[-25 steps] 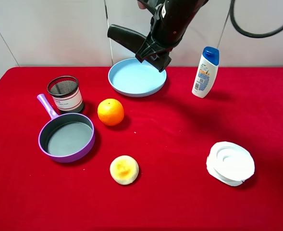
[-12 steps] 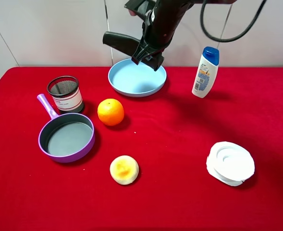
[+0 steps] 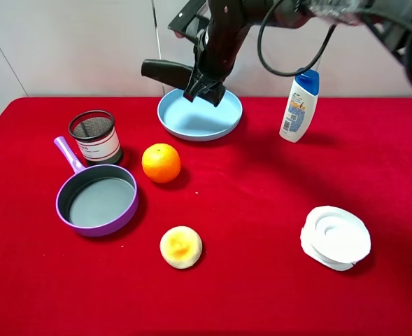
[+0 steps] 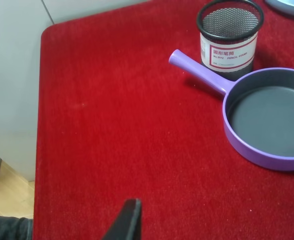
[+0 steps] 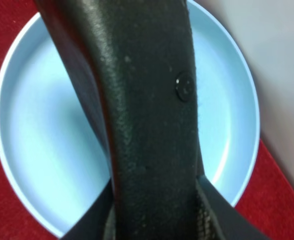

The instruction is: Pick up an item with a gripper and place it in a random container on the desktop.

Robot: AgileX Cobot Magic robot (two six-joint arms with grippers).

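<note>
A bright red cloth covers the table (image 3: 261, 203) from edge to edge, its nap faintly streaked in the left wrist view, with rounded corners at the far side. Behind it stands a pale wall (image 3: 73, 49) of flat panels split by thin dark seams. Off the table's left edge, the left wrist view catches a grey panel and a strip of light wooden floor (image 4: 9, 200) below. The right claw (image 3: 204, 87) reaches in from above at the back of the table and is clamped tight on the black case (image 3: 165, 71). The case hangs in the air over the far side of the blue plate (image 3: 192, 120), and its free end juts out leftward past the rim toward the wall. Seen from the right wrist, the case's grainy surface crosses the middle of the plate and throws a soft shadow on it. The left claw (image 4: 126, 225) shows only one dark fingertip over bare cloth, so whether it is open or closed cannot be told. Also on the cloth are a mesh cup (image 3: 94, 136) just behind a purple pan (image 3: 97, 201), an orange (image 3: 161, 162), a bun (image 3: 180, 246), an upright shampoo bottle (image 3: 299, 105) near the plate, and a white lid (image 3: 336, 236) well apart at the right.
</note>
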